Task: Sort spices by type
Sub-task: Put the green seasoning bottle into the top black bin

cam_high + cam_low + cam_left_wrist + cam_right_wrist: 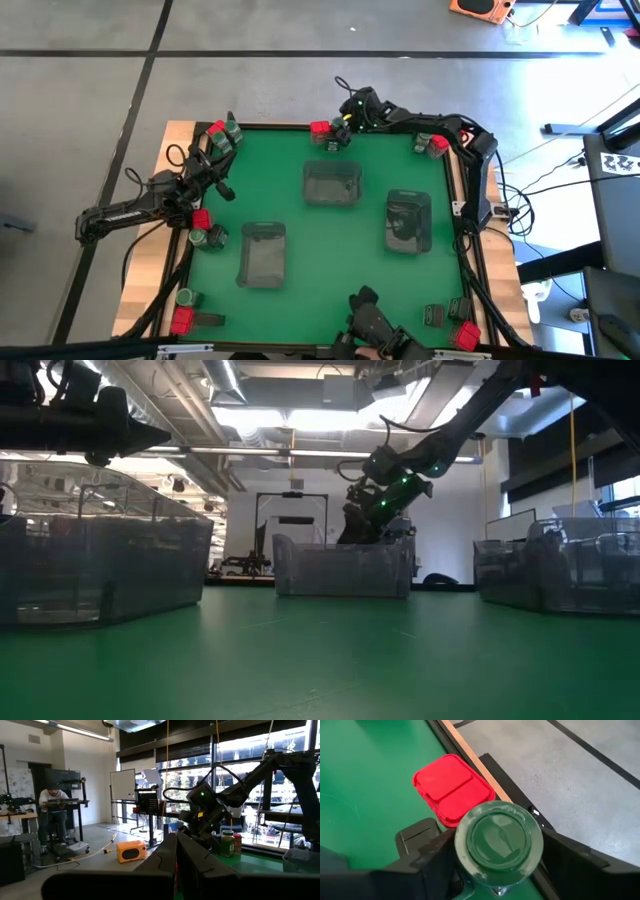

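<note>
- Round grey-green jar [499, 844]: upright, lid up, between my right pincer's fingers at the table's far edge.
- Clear container with a bright red rectangular lid [452, 787]: standing upright just beside that jar.
- Further jars, boxes and dark tins: clustered at the table's corners.

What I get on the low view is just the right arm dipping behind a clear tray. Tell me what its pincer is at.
Observer: In the right wrist view, the right pincer sits around a round grey-green jar with a green lid.
Operator: Say what is next to that jar.
Observer: A clear container with a bright red rectangular lid stands upright on the green mat right beside it, at the table's edge.
Operator: Now report the left arm.
Observer: The left pincer is shut with nothing in it, at the table's left side, pointing across at the right arm.
</note>
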`<action>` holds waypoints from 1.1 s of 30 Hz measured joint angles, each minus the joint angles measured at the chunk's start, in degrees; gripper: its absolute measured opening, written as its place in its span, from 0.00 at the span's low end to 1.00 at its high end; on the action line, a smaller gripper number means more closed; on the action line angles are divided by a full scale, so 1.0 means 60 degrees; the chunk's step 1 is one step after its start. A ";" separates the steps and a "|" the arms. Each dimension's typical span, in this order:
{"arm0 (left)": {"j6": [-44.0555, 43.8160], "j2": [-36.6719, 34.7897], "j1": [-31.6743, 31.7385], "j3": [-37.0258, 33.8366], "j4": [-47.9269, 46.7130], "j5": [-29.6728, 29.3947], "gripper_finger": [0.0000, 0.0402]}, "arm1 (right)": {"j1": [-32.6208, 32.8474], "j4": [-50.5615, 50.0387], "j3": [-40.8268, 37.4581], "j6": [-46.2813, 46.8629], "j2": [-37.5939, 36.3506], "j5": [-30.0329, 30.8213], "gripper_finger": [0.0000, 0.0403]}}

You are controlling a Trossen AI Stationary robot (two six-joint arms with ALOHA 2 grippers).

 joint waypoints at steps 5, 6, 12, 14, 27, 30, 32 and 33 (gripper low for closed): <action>-0.0007 -0.0003 0.0000 0.0000 -0.0004 0.0000 0.02 | 0.0000 0.0281 -0.0004 -0.0003 0.0007 0.0001 0.59; -0.0010 0.0001 0.0000 0.0000 -0.0002 0.0000 0.02 | 0.0000 0.0299 -0.0004 -0.0003 0.0007 0.0064 0.57; -0.0015 -0.0001 0.0000 0.0000 -0.0004 0.0000 0.02 | 0.0000 0.0289 -0.0004 -0.0006 0.0007 0.0146 0.53; -0.0018 0.0000 0.0000 0.0000 -0.0004 0.0000 0.02 | 0.0000 0.0282 -0.0004 -0.0006 0.0007 0.0146 0.53; -0.0022 -0.0001 0.0000 0.0000 -0.0007 0.0000 0.02 | 0.0124 0.0316 -0.0007 -0.0261 -0.0011 0.0168 0.53; -0.0022 -0.0001 0.0000 0.0000 -0.0009 0.0000 0.02 | 0.0117 0.0290 -0.0011 -0.0261 -0.0061 0.0171 0.53; -0.0022 0.0000 0.0000 0.0000 -0.0011 0.0000 0.02 | 0.0117 0.0351 -0.0004 -0.0258 -0.0087 0.0171 0.53; -0.0022 0.0001 0.0000 0.0000 -0.0015 -0.0004 0.02 | 0.0117 0.0327 0.0007 -0.0261 -0.0098 0.0171 0.53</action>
